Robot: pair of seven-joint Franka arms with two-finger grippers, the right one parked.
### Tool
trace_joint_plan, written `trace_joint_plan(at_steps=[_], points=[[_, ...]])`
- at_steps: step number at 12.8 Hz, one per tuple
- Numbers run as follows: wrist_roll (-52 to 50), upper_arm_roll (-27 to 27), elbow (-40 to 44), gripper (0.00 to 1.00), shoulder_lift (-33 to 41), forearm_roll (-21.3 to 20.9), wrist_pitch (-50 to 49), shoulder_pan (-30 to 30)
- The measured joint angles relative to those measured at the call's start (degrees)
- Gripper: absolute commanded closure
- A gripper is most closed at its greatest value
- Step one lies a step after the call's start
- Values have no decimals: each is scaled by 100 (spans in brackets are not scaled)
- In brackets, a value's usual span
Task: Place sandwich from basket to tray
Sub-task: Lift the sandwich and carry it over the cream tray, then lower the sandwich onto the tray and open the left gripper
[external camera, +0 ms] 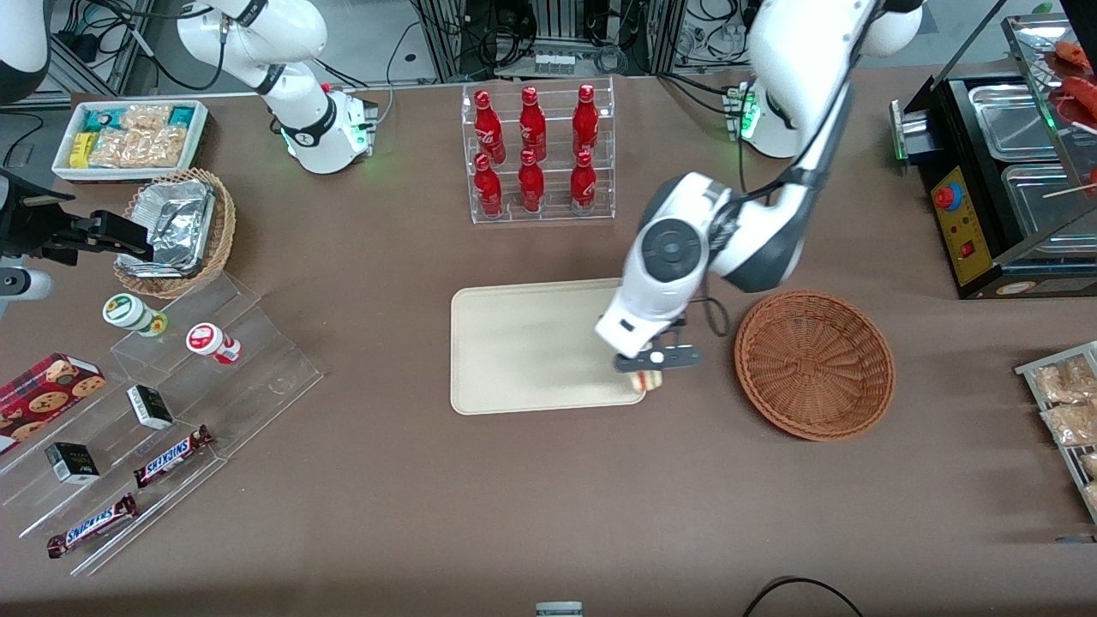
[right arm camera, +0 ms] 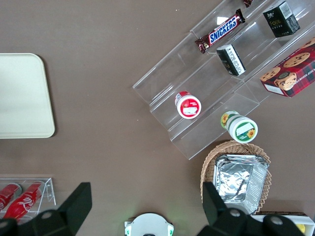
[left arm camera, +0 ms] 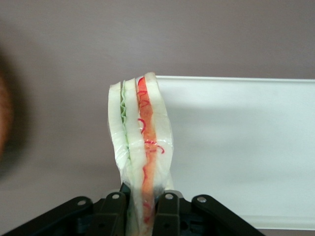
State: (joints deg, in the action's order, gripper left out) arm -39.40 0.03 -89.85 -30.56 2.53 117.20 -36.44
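One risk: gripper (external camera: 653, 367), clamped on the sandwich (left arm camera: 140, 147), hangs over the tray (external camera: 523, 343) rim, so releasing could tip it onto the counter (external camera: 548, 497).

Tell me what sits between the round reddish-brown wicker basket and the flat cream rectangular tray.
In the front view, the gripper, shut on the wrapped triangular sandwich, hangs over the tray edge nearest the basket; otherwise only brown tabletop.
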Motion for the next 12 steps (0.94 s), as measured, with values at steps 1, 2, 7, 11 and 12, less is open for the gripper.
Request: trace_joint_plan(at_steps=[1,2,7,11,12], points=[[-145,-1,235,100,-210,0,18,-152],[-262,-1,448,100,-382,0,68,-291],[-656,5,687,100,-740,-18,781,-849],[-717,11,691,100,-1086,-309,1096,-1076],[-723,11,692,100,-1153,-454,1105,-1093]])
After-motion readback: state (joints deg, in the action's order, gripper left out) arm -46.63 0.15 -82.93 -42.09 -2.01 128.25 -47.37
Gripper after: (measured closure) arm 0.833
